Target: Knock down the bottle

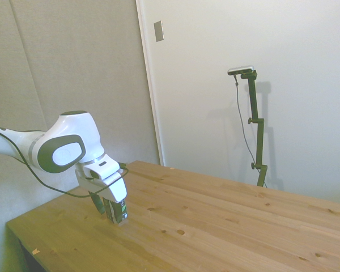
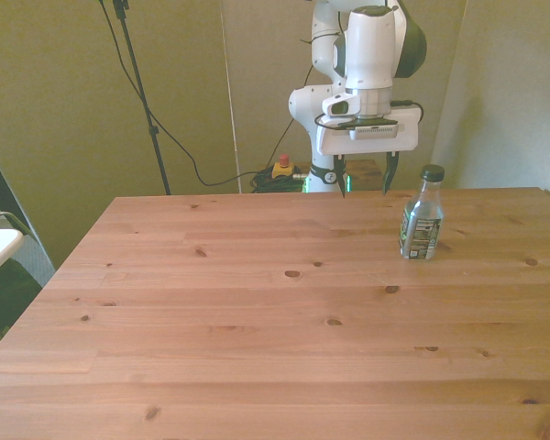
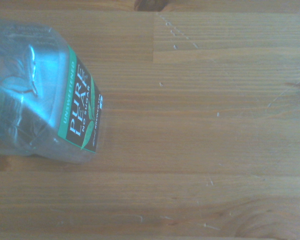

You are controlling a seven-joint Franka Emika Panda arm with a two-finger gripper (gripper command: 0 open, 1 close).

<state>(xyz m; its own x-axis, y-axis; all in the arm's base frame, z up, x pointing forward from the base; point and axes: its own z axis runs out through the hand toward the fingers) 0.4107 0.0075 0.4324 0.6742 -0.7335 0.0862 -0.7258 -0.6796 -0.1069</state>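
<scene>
In the front view the gripper (image 2: pixel 366 174) hangs just beside the bottle (image 2: pixel 422 223), on its left and a little behind, fingers spread apart and holding nothing. The bottle stands upright on the wooden table (image 2: pixel 257 312), untouched, so this looks like the approach step. Next, a sideways sweep against the bottle's upper half should tip it.

Wooden table (image 2: pixel 257 312), grey wall plate (image 1: pixel 158 31), red-yellow button (image 2: pixel 281 168)
</scene>
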